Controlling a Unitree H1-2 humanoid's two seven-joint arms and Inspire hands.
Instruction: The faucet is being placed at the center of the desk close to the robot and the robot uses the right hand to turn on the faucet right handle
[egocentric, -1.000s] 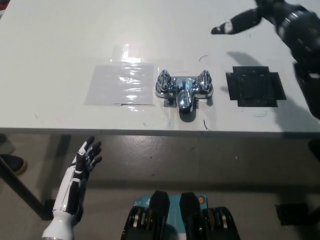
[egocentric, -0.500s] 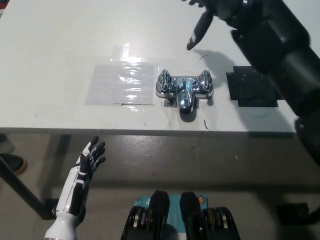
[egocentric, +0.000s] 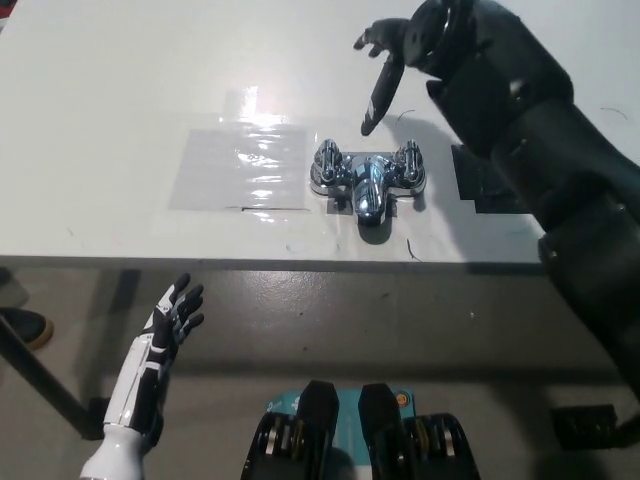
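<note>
White left hand (egocentric: 165, 322) idles, fingers spread, below the desk (egocentric: 120, 100) edge. Chrome faucet (egocentric: 367, 182) sits centre, near the front edge. Black right hand (egocentric: 410, 45), fingers apart, has swung in from the right and now hangs just behind the right handle (egocentric: 409, 163). The approach looks nearly done, with no contact yet.

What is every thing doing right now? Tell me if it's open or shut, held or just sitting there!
faucet: sitting on the table, nobody holding it, no water seen.
right handle: untouched.
right robot hand: open, fingers spread, in the air behind the faucet, holding nothing.
left robot hand: open, resting low, in front of the table's near edge.
clear sheet: lying flat on the table.
black patch: flat, partly hidden.
</note>
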